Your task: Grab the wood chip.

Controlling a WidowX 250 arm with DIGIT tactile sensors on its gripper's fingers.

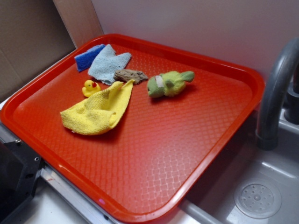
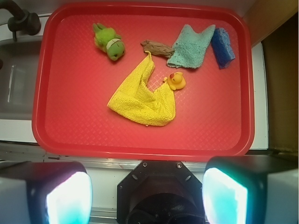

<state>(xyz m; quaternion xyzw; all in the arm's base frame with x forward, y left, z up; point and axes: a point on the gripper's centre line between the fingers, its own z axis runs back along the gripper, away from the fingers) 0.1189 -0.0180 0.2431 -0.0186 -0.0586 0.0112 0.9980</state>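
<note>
the gripper (image 2: 147,191) shows only in the wrist view, at the bottom edge, its two pale, glowing fingers (image 2: 67,198) set wide apart with nothing between them, hanging above the near rim of the red tray (image 2: 51,116) and well apart from everything on it. going outward from there, the yellow cloth (image 2: 142,98) lies crumpled near the middle of the tray, one thin corner drawn up toward the far side. the rubber duck (image 2: 176,81) sits touching the cloth's edge. beyond the cloth lies the wood chip (image 2: 157,47), a small oblong brown piece with a rough fibrous surface, flat on the tray; the cloth's raised corner reaches right up to it, and its other end touches or slightly overlaps the light blue cloth (image 2: 192,45). in the exterior view the chip (image 1: 130,75) sits between that blue cloth (image 1: 108,63) and the green-yellow plush toy (image 1: 168,83), the toy a short gap away. past the light blue cloth, near the tray's far corner, a dark blue sponge (image 2: 222,46) rests against it. outside the tray, the exterior view shows a grey faucet (image 1: 275,88) and a sink (image 1: 257,198) with a round drain.
</note>
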